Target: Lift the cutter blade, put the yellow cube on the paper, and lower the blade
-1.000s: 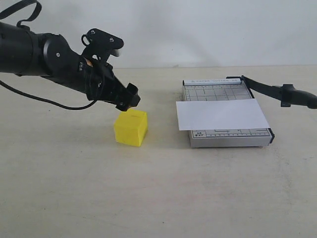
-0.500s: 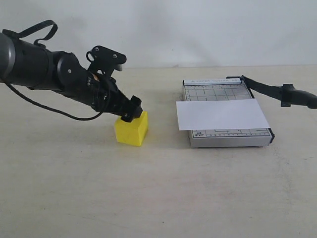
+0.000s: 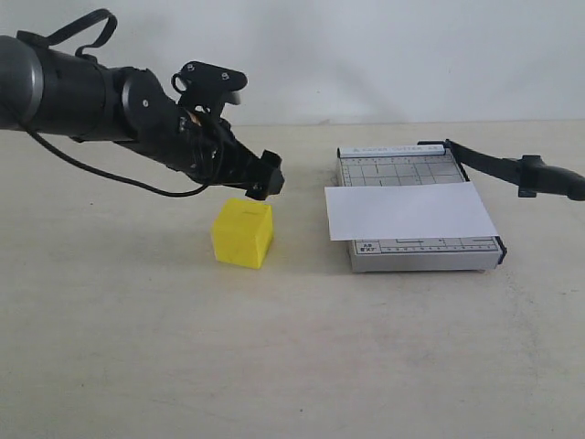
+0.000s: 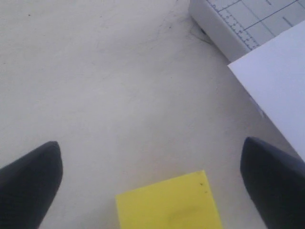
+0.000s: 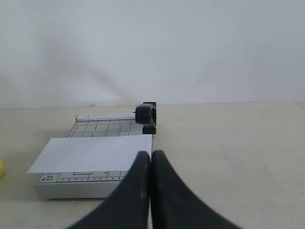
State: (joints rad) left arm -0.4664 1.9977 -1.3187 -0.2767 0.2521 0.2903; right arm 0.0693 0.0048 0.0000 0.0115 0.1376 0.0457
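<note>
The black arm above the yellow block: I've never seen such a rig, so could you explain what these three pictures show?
This is a two-armed robot. The wide picture comes from a camera off the arms; the other two come from a camera on each wrist. The left arm's fingers stand wide open over the yellow cube, holding nothing. The right arm's fingers are shut and empty. On the table lies a grey paper cutter with white paper across it and its black blade raised.
</note>
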